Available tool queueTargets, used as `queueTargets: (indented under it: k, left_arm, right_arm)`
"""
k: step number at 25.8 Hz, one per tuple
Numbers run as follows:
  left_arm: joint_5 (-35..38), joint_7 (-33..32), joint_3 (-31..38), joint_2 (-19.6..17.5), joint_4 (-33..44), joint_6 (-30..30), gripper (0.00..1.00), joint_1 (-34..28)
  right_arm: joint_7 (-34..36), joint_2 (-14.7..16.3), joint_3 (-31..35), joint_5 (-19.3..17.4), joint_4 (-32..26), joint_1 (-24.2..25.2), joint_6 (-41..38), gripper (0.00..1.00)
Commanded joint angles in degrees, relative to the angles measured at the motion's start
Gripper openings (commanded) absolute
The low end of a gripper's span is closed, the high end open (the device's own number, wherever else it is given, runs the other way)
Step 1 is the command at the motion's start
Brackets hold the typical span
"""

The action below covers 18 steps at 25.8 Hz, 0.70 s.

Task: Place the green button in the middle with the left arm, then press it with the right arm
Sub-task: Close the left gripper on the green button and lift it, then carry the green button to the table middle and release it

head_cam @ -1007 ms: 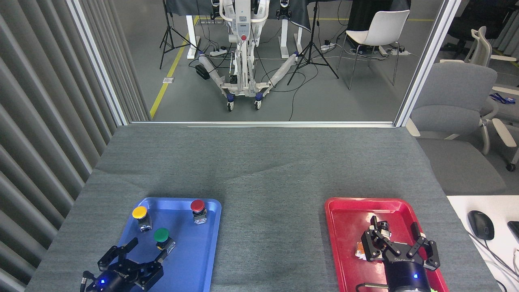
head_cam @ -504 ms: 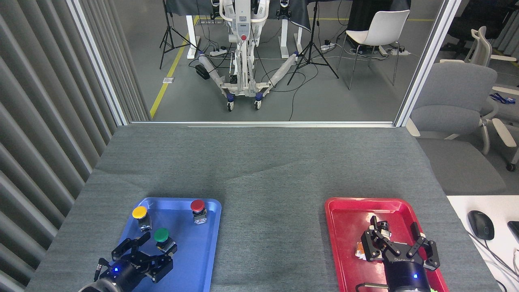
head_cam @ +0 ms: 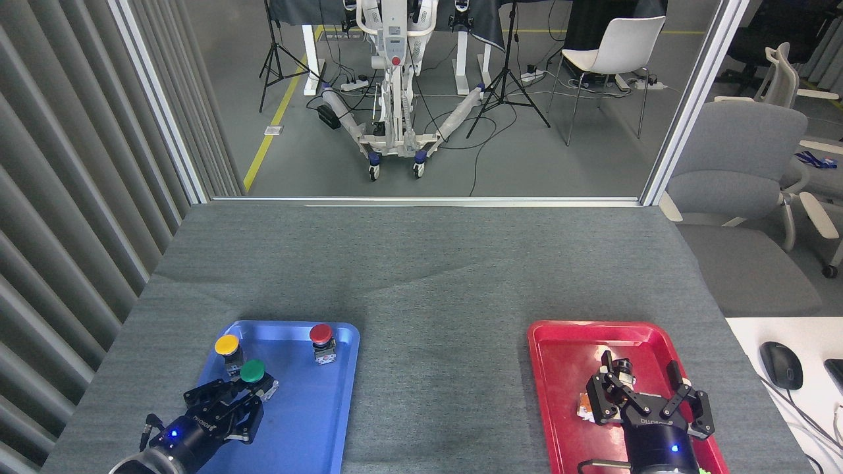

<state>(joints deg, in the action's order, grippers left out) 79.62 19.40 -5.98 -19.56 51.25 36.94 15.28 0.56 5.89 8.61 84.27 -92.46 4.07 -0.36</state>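
The green button [head_cam: 252,371] is over the blue tray [head_cam: 316,421], close beside the yellow button [head_cam: 227,345]. My left gripper [head_cam: 251,388] comes in from the lower left and is shut on the green button's grey base, its dark-green cap showing above the fingers. The middle [head_cam: 441,359], bare grey tabletop, lies between the two trays. Over the red tray [head_cam: 560,359], my right gripper [head_cam: 642,374] is open, with nothing between its fingers.
A red button [head_cam: 321,334] stands at the blue tray's far right corner. Small items lie in the red tray under the right gripper. A white desk with a black mouse [head_cam: 781,365] adjoins the table's right edge. A slatted wall runs along the left.
My left gripper moved forward, closed on the green button and carried it up and left toward the yellow button. The right arm has not moved.
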Motion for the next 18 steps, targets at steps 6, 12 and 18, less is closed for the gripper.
queueTargets:
  k: [6, 12, 18]
  left_arm:
    - [-0.1, 2.7, -1.7, 4.4, 19.9, 1.2, 0.0, -3.9]
    - [11.3, -1.0, -12.3, 17.9, 12.1, 0.0, 0.0, 2.7]
    - [16.1, -4.4, -13.3, 23.8, -1.8, -1.9, 0.0, 8.9]
  right_arm:
    - [0.0, 0.0, -0.1, 0.0, 0.0, 0.1, 0.0, 1.0]
    - [0.1, 0.0, -0.1, 0.0, 0.0, 0.1, 0.0, 1.0]
    - [0.1, 0.0, -0.1, 0.0, 0.0, 0.1, 0.0, 1.0]
